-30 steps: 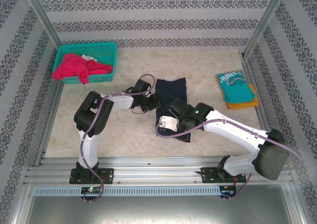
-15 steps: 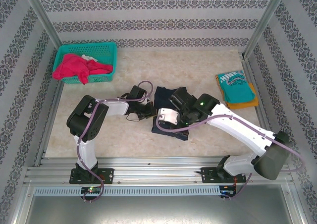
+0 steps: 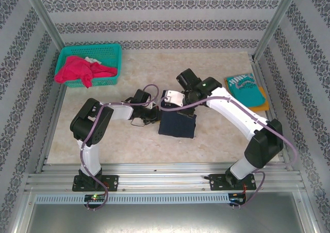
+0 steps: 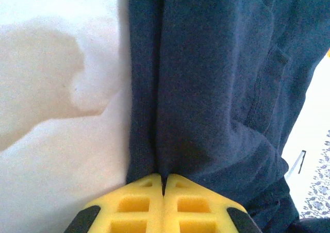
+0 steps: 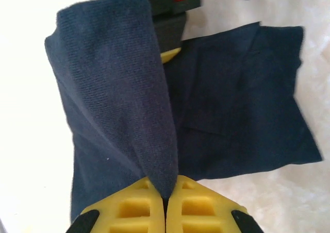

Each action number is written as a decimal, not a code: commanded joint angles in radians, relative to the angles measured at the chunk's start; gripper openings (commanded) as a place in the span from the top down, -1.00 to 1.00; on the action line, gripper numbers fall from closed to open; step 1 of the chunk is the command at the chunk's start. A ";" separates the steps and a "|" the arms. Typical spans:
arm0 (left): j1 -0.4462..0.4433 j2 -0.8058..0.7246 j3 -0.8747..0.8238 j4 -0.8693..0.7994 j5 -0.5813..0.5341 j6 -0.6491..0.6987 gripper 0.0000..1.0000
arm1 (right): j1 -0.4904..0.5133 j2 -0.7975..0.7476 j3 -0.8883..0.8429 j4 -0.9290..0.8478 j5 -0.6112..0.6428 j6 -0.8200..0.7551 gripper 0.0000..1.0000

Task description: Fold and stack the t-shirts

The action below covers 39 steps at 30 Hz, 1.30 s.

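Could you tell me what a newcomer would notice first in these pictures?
The dark navy t-shirt mid-table, pinched by both arms: the left gripper on its edge, the right gripper holding a fold raised above the rest. Then the pink-red shirt heaped in the teal basket far left, and the teal shirt folded atop the orange one far right.

A pale marbled table (image 3: pixel 113 140) is pictured with a folded dark navy t-shirt (image 3: pixel 178 127) laid near its middle. A teal mesh basket (image 3: pixel 95 49) is set well off to that shirt's far left, and an orange t-shirt (image 3: pixel 264 103) is folded to its right.
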 commanded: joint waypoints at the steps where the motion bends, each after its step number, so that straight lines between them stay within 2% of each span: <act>1: 0.011 0.099 -0.082 -0.171 -0.081 0.010 1.00 | -0.036 0.043 0.070 0.055 0.041 -0.063 1.00; 9: 0.033 0.118 -0.098 -0.145 -0.046 0.013 1.00 | -0.089 0.159 0.189 0.105 0.051 -0.092 1.00; 22: 0.050 0.163 -0.065 -0.152 -0.017 0.019 1.00 | -0.124 0.393 0.376 0.138 0.139 -0.089 1.00; 39: 0.064 0.169 -0.047 -0.184 -0.019 0.025 1.00 | -0.155 0.638 0.482 0.227 0.269 -0.036 1.00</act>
